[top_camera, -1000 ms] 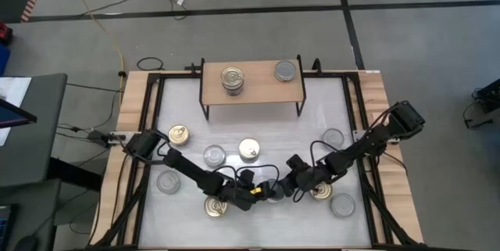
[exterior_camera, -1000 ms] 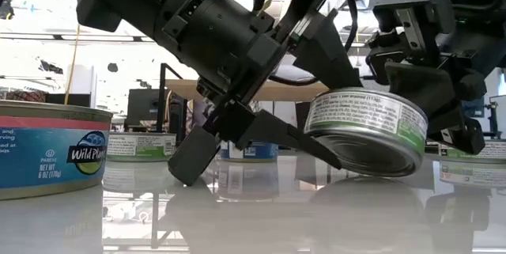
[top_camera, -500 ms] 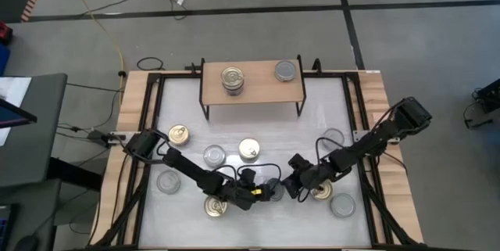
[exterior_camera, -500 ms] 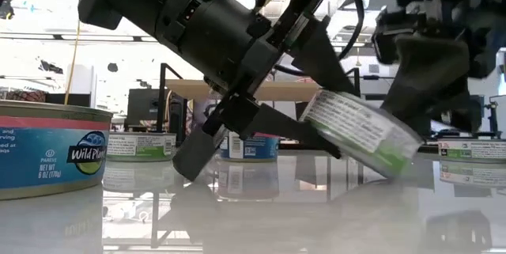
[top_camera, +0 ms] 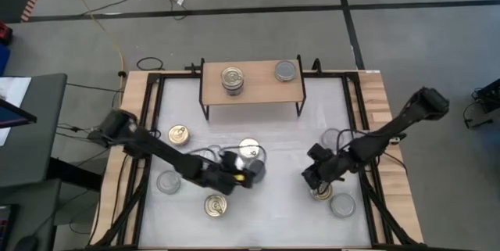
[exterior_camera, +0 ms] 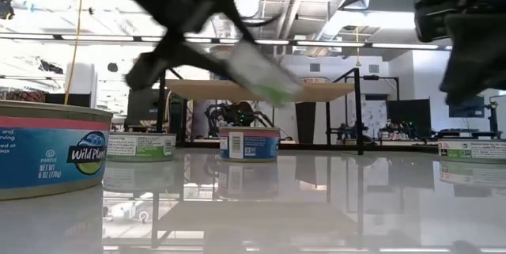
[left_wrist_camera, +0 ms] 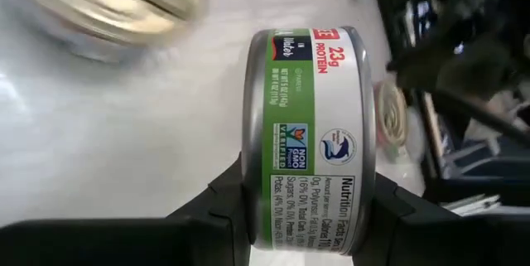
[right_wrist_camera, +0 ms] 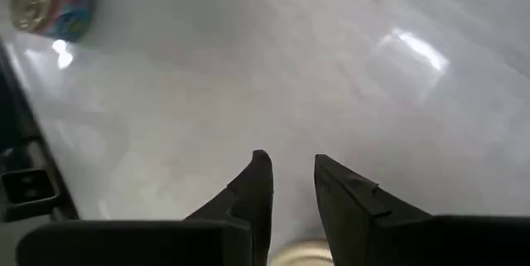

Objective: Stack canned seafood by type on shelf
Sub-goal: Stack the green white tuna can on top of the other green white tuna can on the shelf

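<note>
The left pincer (left_wrist_camera: 302,216) is clamped on a green-labelled can (left_wrist_camera: 308,137), its two dark fingers pressing the can's side from either side; in the low view the can (exterior_camera: 257,72) hangs tilted, clear above the counter (exterior_camera: 316,199). Seen from above, this left pincer (top_camera: 248,171) sits near the middle of the counter (top_camera: 273,138), just beside a gold-lidded can (top_camera: 249,150) and a silver-lidded one (top_camera: 214,155). The right pincer (right_wrist_camera: 290,185) holds nothing; its fingers stand a narrow gap apart over bare counter, with a gold lid edge showing just beneath them. From above, the right pincer (top_camera: 316,177) hovers on the right side of the counter, just above a gold-topped can (top_camera: 321,193), with silver-lidded cans near it toward the front (top_camera: 342,205) and toward the back (top_camera: 333,137). Further cans lie on the left: a gold-lidded one (top_camera: 179,134), a silver one (top_camera: 167,181) and a gold one (top_camera: 216,206) near the front edge. The shelf (top_camera: 251,88) stands at the back of the counter, carrying a stack of gold-lidded cans (top_camera: 232,77) toward its left and a single silver-lidded can (top_camera: 286,70) toward its right.
</note>
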Controlling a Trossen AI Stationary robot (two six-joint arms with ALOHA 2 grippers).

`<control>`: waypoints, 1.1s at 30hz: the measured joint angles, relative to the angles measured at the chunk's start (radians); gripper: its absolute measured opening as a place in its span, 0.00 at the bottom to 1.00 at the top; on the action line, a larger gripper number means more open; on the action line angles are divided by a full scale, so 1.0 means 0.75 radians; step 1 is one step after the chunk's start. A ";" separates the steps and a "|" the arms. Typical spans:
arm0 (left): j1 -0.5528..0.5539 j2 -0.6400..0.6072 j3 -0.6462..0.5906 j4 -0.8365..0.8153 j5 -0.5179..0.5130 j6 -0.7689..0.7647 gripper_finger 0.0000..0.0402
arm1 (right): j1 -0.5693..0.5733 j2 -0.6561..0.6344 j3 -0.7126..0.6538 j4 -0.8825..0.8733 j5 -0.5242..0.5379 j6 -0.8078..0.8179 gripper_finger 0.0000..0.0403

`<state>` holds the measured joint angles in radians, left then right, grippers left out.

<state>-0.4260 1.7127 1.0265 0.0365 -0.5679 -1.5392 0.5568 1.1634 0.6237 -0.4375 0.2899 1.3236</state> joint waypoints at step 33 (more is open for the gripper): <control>0.272 -0.356 -0.618 1.048 0.286 0.210 0.32 | -0.512 0.202 -0.029 1.071 0.105 -0.100 0.31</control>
<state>-0.2219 1.4460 0.5632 0.8228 -0.3533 -1.3814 0.1731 1.3148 0.6018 0.3656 0.3686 1.2488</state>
